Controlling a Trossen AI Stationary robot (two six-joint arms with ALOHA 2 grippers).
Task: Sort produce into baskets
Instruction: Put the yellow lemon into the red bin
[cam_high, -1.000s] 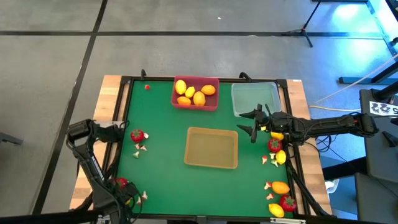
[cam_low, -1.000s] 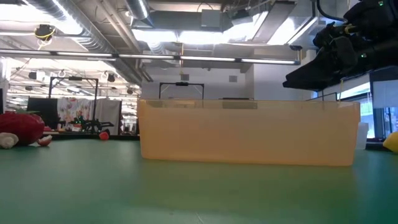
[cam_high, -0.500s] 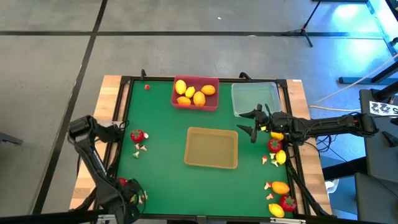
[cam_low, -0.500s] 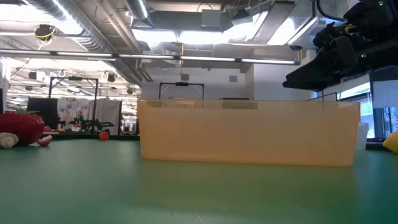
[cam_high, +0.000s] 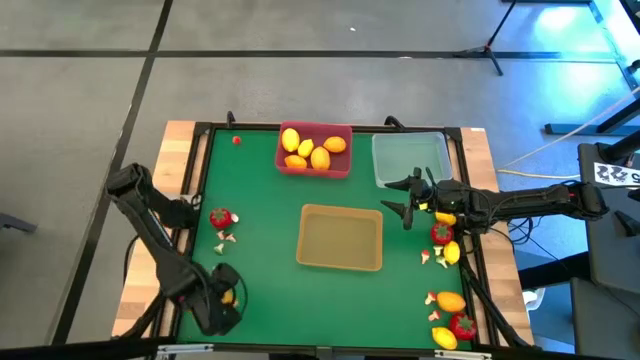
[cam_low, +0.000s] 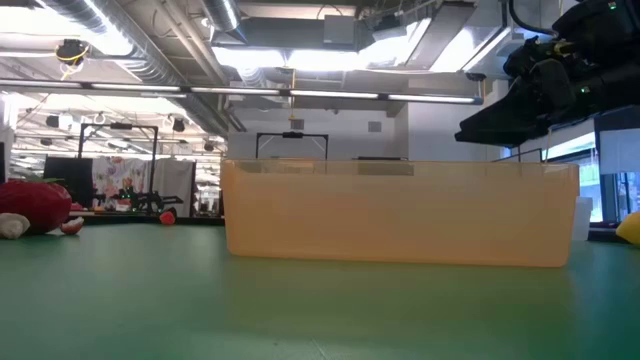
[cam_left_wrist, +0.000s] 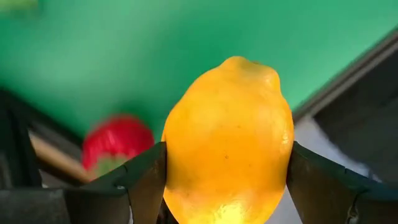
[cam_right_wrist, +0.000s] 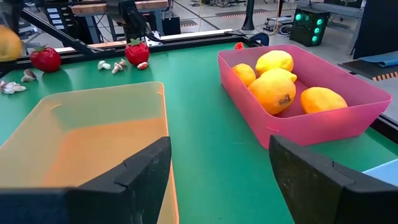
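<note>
My left gripper (cam_high: 224, 298) hangs over the table's near-left corner, shut on a yellow lemon (cam_left_wrist: 227, 140). A red fruit (cam_left_wrist: 117, 146) lies on the table below it. The pink basket (cam_high: 314, 165) at the far edge holds several lemons. The clear basket (cam_high: 410, 160) stands to its right and the tan basket (cam_high: 341, 238) at the table's middle. My right gripper (cam_high: 407, 201) waits open between the clear and tan baskets, nothing between its fingers (cam_right_wrist: 130, 180). Another red fruit (cam_high: 221, 217) and small mushrooms (cam_high: 226, 238) lie at the left. My left gripper pinches the lemon's two long sides (cam_left_wrist: 174, 168) between its two fingers, one on either flank. The fingers (cam_left_wrist: 140, 180) come from above, pointing down. The lemon is lifted clear of the green table, and its nubbed end (cam_left_wrist: 249, 65) sticks out past the fingertips.
More produce lies along the right edge: a red fruit (cam_high: 441, 233), a yellow lemon (cam_high: 452, 252), an orange one (cam_high: 451, 301), a red one (cam_high: 462, 326) and a yellow one (cam_high: 443, 339). A tiny red piece (cam_high: 236, 140) lies at the far left. A raised black frame (cam_high: 196, 190) rims the table.
My left gripper has risen from the near-left corner and shifted toward the table's right, carrying the lemon up with it. The arm now covers the red fruit and the mushroom that showed beside it. My right arm has kept still.
</note>
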